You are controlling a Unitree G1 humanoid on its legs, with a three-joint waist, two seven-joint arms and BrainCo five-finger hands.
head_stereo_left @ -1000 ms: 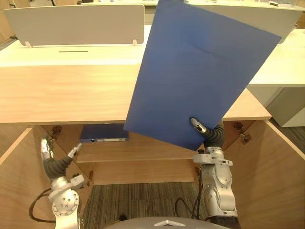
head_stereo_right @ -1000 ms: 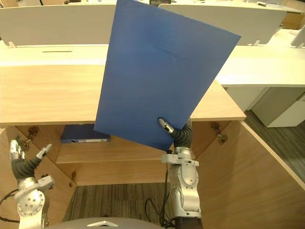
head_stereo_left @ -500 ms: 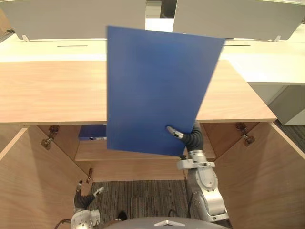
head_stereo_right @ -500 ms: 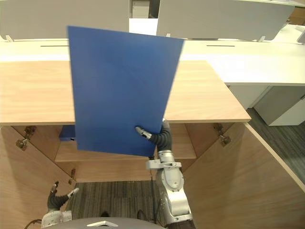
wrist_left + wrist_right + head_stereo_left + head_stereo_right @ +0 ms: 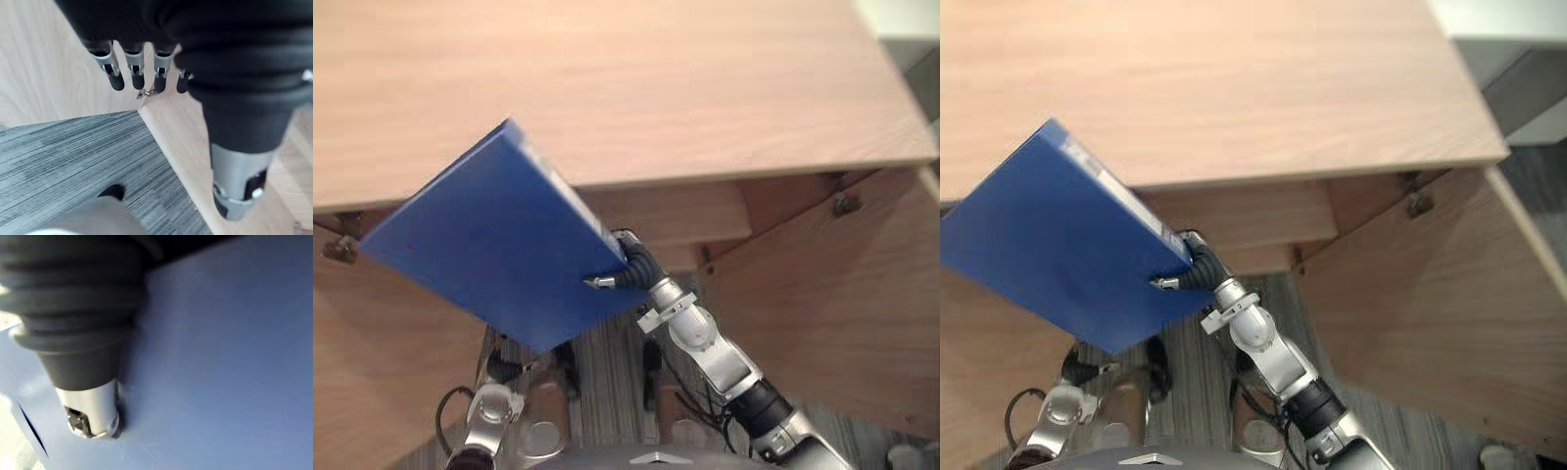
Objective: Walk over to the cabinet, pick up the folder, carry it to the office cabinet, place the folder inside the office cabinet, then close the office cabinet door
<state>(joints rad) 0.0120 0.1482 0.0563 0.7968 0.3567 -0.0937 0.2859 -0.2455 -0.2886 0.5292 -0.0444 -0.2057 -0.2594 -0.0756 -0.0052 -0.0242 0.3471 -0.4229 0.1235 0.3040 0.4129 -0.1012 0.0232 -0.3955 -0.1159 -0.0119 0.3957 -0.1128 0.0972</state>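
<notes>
I have the blue folder (image 5: 494,245) in my right hand (image 5: 619,270), gripped at its lower corner. The thumb (image 5: 595,284) lies across the near face and the hand wraps round the thick edge beside it. In the right wrist view the thumb tip is pressed flat onto the blue cover.

The folder hangs tilted in the air, just in front of and below the front edge of the office cabinet (image 5: 656,88) top. From above, its highest corner crosses that edge, and a pale strip runs along its thick side.

Under the top the cabinet stands open. A shelf (image 5: 675,211) shows inside, and a door (image 5: 822,304) is swung out at the top's right end.

My left hand (image 5: 133,66) hangs well below the top, toward its left end. Its fingers are straight and slack and hold nothing. They point down beside a wood panel, over the grey carpet (image 5: 73,152).
</notes>
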